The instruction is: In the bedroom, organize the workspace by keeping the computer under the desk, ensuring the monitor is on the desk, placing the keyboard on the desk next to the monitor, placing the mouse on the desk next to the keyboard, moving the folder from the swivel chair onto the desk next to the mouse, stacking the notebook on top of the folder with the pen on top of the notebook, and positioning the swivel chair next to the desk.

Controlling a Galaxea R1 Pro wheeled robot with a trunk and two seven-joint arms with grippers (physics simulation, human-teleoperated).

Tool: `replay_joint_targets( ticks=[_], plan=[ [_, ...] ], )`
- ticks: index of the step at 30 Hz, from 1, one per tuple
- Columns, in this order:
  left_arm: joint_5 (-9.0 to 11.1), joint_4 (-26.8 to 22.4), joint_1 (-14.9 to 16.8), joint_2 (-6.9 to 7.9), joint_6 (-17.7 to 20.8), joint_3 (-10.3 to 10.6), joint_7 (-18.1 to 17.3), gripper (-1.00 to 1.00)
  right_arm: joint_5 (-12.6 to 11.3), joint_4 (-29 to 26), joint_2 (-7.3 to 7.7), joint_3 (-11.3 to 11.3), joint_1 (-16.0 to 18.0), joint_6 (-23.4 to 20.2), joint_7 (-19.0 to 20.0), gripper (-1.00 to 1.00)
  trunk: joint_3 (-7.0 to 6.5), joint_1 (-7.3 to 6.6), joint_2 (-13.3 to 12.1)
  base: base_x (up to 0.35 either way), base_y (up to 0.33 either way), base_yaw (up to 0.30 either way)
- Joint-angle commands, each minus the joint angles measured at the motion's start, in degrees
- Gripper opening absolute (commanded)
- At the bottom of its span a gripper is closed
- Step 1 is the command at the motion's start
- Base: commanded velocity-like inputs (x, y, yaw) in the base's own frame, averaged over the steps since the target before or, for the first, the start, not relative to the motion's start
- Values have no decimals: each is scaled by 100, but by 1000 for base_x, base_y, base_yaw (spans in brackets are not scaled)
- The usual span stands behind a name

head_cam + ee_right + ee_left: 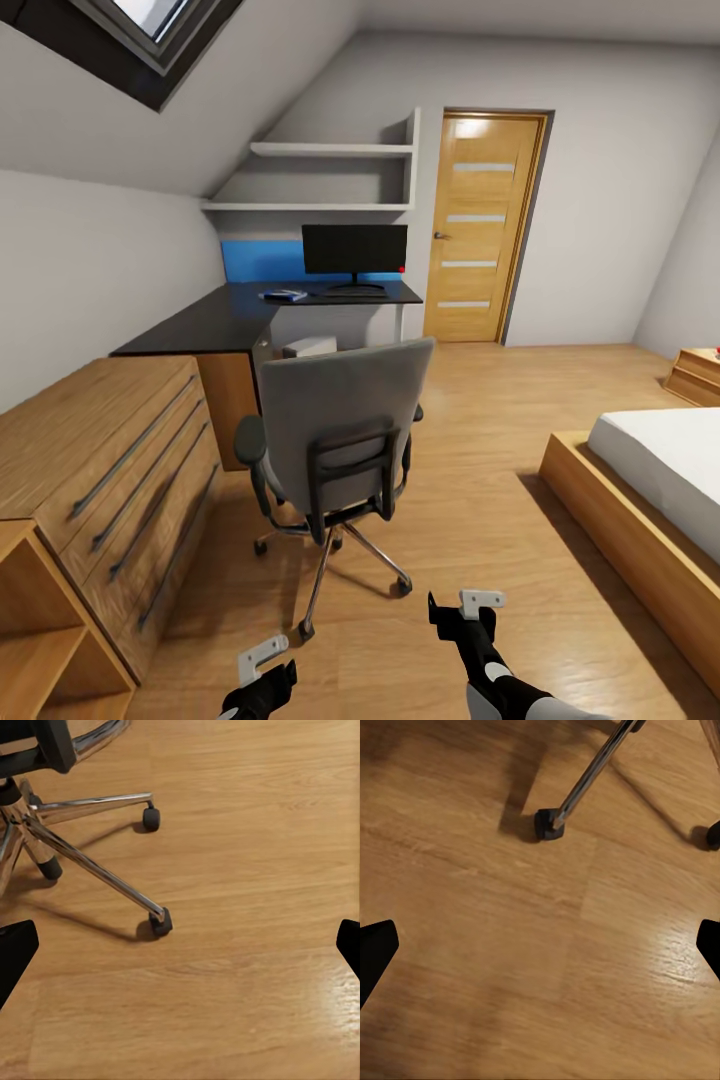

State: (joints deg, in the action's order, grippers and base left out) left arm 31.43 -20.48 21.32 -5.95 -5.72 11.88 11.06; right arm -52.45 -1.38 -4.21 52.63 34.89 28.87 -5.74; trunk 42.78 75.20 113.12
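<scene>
The grey swivel chair (340,435) stands on the floor with its back to me, a short way out from the black-topped desk (210,325). On the desk stands the monitor (354,249). Left of its stand lies a flat blue folder (283,295) with something pale on it. The keyboard (345,296) is a faint dark strip before the stand. The light grey computer (308,347) sits under the desk. My left gripper (270,665) and right gripper (462,607) hang open and empty, low over the floor behind the chair. The chair's caster (547,823) and chrome base (90,862) are close.
A wooden drawer cabinet (110,470) lines the left wall beside the chair. The bed (650,500) on its wooden frame fills the right. A wooden door (480,225) is closed at the back. Bare floor (480,420) lies between chair and bed.
</scene>
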Motion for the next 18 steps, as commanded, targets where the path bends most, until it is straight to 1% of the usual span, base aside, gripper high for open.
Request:
replay_joint_targets(
  ticks=[1,10,18],
  plan=[
    [47,0,4,4,-25,49,38,100,-6,-2,-1,48,2,4,-49,100,24,22,44,0,0,0],
    [47,196,4,4,-33,65,37,100,-10,-2,-1,51,0,4,-50,100,185,219,405,0,0,0],
    [47,218,4,3,-34,68,37,100,-11,-2,-1,49,1,4,-52,100,329,395,726,0,0,0]
  ],
)
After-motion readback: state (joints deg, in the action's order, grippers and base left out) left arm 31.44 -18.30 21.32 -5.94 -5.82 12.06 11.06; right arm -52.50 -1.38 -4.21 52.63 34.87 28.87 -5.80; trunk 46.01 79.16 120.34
